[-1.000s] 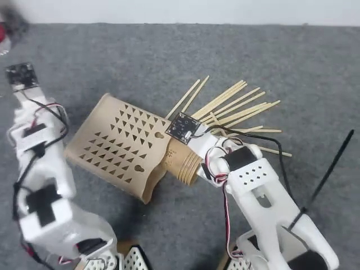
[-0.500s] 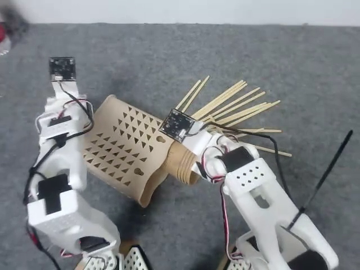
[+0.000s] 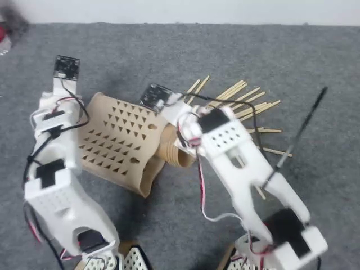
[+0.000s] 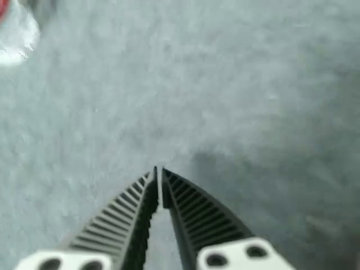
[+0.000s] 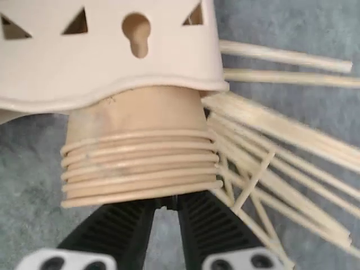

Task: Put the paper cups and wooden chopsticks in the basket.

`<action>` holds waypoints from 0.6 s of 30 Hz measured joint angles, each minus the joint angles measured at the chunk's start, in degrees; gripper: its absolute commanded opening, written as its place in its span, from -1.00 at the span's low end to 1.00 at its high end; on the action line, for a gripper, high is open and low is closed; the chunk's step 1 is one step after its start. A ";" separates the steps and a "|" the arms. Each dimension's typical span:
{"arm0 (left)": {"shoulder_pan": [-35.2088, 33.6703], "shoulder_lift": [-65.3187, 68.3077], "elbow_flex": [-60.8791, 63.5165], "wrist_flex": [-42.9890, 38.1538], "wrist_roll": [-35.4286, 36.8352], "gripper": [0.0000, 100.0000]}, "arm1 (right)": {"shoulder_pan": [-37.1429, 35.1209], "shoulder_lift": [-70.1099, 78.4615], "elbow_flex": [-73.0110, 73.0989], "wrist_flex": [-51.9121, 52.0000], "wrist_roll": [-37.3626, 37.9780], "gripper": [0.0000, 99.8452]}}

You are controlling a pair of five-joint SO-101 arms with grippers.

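right pincer [image 5: 167, 207]: closed and empty; we see its tips against the outermost rim of the paper cups [image 5: 138, 152].
paper cups: a nested stack on its side, bases tucked into the mouth of the basket [image 3: 115, 143], rims outside. We judge them light and easily crushed, best pushed or pinched at the stiff rolled rims.
basket: tipped on its side on the tabletop [image 3: 169, 50], mouth facing right. It looks light, and we expect it to slide if shoved.
wooden chopsticks [image 3: 247, 107]: a loose fan right of the cups, the nearest ones touching the stack. They are stiff, thin and prone to roll, so we would grip mid-length.
left pincer [image 4: 158, 171]: closed and empty, over bare tabletop at the basket's far-left side.
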 measured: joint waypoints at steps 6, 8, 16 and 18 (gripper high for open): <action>-4.31 10.90 -11.43 6.07 -0.35 -0.98 | -3.25 10.11 -16.09 4.22 0.00 -0.98; -4.75 13.01 -15.65 9.58 -1.58 -0.98 | -4.31 13.01 -21.54 6.24 0.00 -0.98; -5.45 15.74 -21.54 14.77 -7.12 -0.98 | -5.45 21.63 -40.26 15.56 0.00 -0.98; -5.45 15.74 -21.54 14.86 -7.30 -0.98 | -5.89 21.71 -43.25 17.05 0.00 -0.98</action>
